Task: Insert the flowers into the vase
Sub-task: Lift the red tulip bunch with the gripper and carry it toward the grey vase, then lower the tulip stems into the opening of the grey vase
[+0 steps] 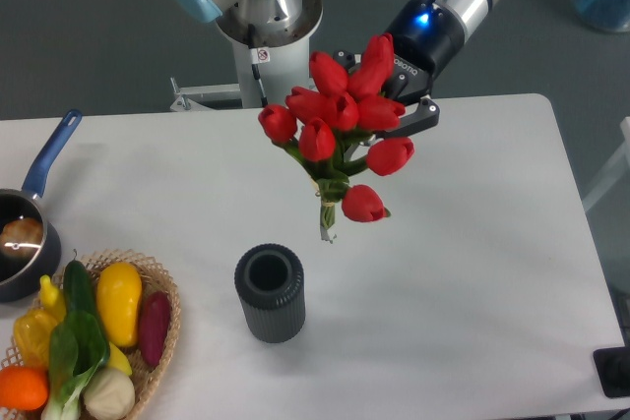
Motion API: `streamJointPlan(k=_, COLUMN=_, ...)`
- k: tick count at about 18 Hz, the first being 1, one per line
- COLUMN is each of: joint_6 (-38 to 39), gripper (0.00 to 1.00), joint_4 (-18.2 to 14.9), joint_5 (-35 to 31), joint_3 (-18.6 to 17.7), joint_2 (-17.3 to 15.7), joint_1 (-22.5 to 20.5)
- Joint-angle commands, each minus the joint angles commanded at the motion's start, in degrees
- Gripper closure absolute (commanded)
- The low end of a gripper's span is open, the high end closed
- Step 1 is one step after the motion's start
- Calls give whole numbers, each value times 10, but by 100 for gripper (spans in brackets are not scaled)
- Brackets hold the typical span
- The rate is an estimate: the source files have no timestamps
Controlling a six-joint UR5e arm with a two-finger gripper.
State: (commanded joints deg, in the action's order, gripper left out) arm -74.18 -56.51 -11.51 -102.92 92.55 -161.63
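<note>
While the gripper [389, 95] holds the flowers [335, 125], the vase [270, 293] stands empty.

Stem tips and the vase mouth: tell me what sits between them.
Nothing sits there. In the fixed camera view, only bare white table shows in the gap between the flowers, held in the hand, and the vase standing to their lower left.

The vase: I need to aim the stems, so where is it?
The vase stands low on the table, right of the vegetable basket, below-left of the flowers.

A white table [512, 272] stands on grey floor [89, 36].
</note>
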Motion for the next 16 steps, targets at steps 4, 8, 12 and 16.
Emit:
streamJointPlan(k=4, joint_6=1, gripper=100, joint_4=2, joint_5=5, joint_3=-1, joint_2=-4, joint_1=10)
streamJointPlan(k=8, joint_6=1, gripper=100, joint_4=2, joint_5=5, joint_3=1, joint_2=-3, joint_1=18)
streamJointPlan(k=12, joint_6=1, gripper=100, joint_4=2, joint_5=6, joint_3=4, joint_2=1, joint_1=25)
streamJointPlan(k=16, joint_6=1, gripper=100, joint_4=2, joint_5=6, joint_3=11, joint_2=6, joint_1=30)
